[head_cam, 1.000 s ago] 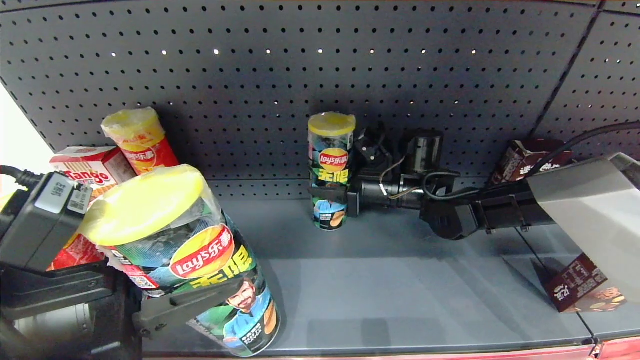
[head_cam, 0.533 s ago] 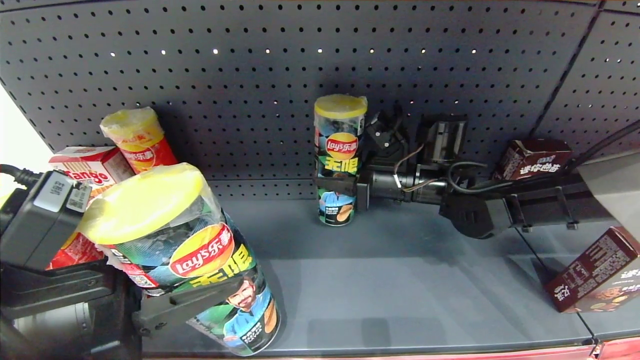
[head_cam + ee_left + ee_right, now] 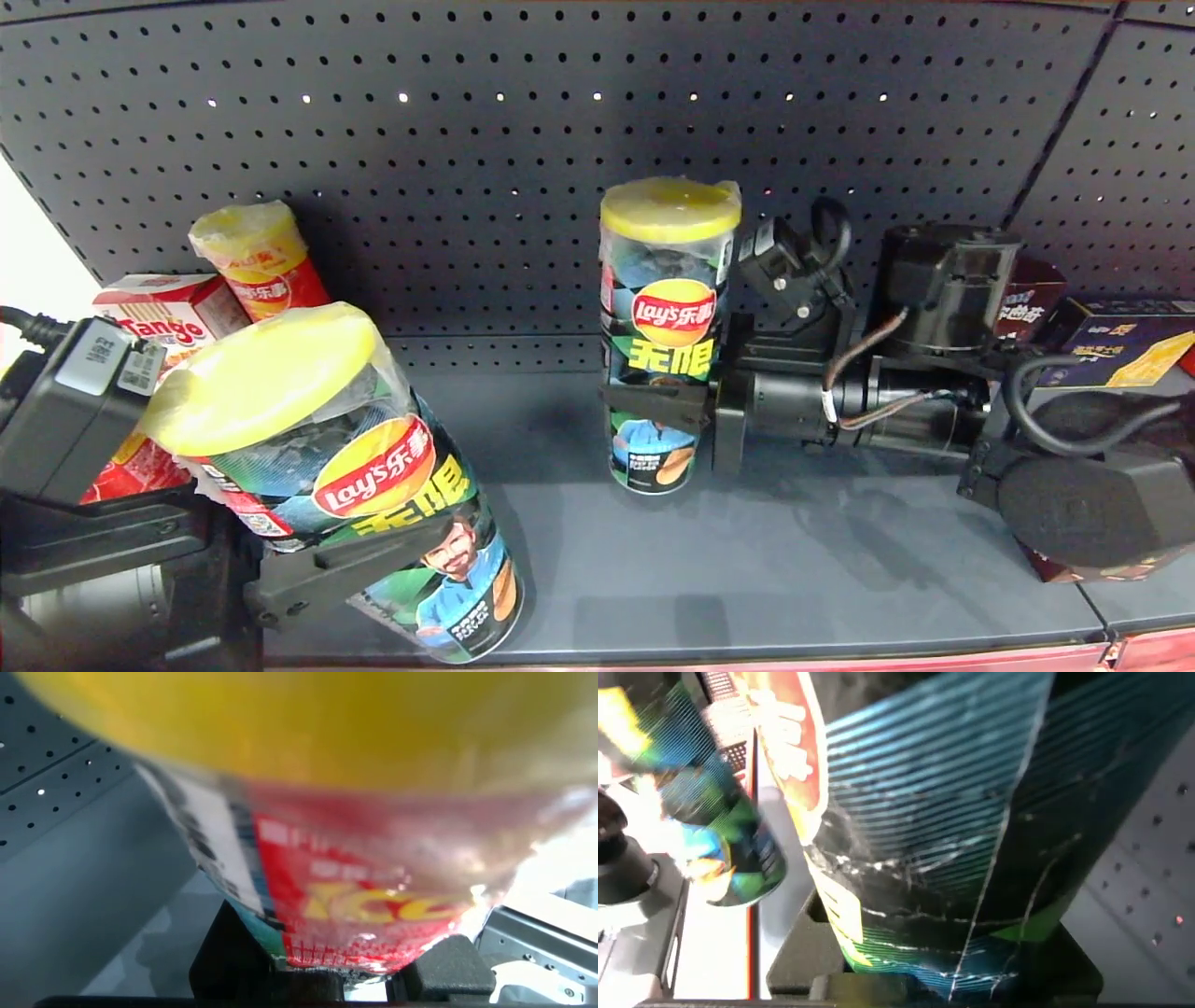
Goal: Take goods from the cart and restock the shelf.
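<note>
Black right end effector (image 3: 665, 403) extends level, clamping upright chip can (image 3: 667, 313).

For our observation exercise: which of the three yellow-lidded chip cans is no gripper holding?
The red can at the back left, beside the wafer box; the left gripper and right gripper each clamp a blue-green can.

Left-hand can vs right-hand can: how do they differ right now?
Pose: the left can leans, lid tipped toward the left; the right can stands upright.
Place: the left can is at the front edge of the shelf; the right can is farther back, mid-shelf.
Shared: same blue-green print, yellow lid and clear wrap. The left hand and right hand are each shut on theirs.
</note>
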### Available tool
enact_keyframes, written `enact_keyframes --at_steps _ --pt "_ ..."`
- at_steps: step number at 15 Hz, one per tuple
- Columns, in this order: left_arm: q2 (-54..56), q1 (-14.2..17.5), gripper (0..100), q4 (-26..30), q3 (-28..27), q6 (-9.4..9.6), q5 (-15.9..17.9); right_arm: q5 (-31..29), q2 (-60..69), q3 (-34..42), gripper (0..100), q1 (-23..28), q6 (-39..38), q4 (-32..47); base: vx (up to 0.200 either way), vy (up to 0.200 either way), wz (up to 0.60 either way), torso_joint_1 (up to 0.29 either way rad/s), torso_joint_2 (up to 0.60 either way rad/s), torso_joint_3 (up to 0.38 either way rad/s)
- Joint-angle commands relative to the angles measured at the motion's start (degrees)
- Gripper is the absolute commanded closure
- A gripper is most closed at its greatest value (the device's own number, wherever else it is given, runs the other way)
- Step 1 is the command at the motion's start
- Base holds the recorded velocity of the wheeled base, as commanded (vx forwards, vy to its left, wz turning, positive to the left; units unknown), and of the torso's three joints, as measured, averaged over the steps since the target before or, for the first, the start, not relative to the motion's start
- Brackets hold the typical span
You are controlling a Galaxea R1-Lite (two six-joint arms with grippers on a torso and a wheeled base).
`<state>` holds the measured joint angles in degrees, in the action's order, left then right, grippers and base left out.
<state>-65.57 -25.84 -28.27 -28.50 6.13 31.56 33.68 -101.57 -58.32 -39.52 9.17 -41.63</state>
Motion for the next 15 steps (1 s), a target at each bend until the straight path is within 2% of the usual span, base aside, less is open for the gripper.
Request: enact_keyframes --at_steps 1,3,7,11,15 --pt "0.1 0.0 100 0.0 0.0 0.02 0.0 -2.5 2.5 8.9 100 -2.0 -0.1 -7.1 0.0 0.0 0.0 0.0 0.0 0.0" --pt "0.1 0.0 100 0.1 0.0 0.02 -0.1 -3.1 2.2 14.5 100 -2.3 -0.1 -11.7 0.0 0.0 0.0 0.0 0.0 0.0" --pt "0.1 0.0 100 0.1 -0.1 0.02 -0.4 -3.3 1.9 18.7 100 -2.9 -0.2 -13.7 0.0 0.0 0.0 0.0 0.0 0.0" --pt "0.1 0.0 100 0.1 0.1 0.02 -0.4 -3.4 -0.6 21.0 100 -3.0 -0.2 -17.4 0.0 0.0 0.0 0.0 0.0 0.0" --pt "0.1 0.1 100 0.2 0.1 -0.07 -0.5 -3.4 -2.0 20.9 100 -2.9 -0.1 -18.0 0.0 0.0 0.0 0.0 0.0 0.0"
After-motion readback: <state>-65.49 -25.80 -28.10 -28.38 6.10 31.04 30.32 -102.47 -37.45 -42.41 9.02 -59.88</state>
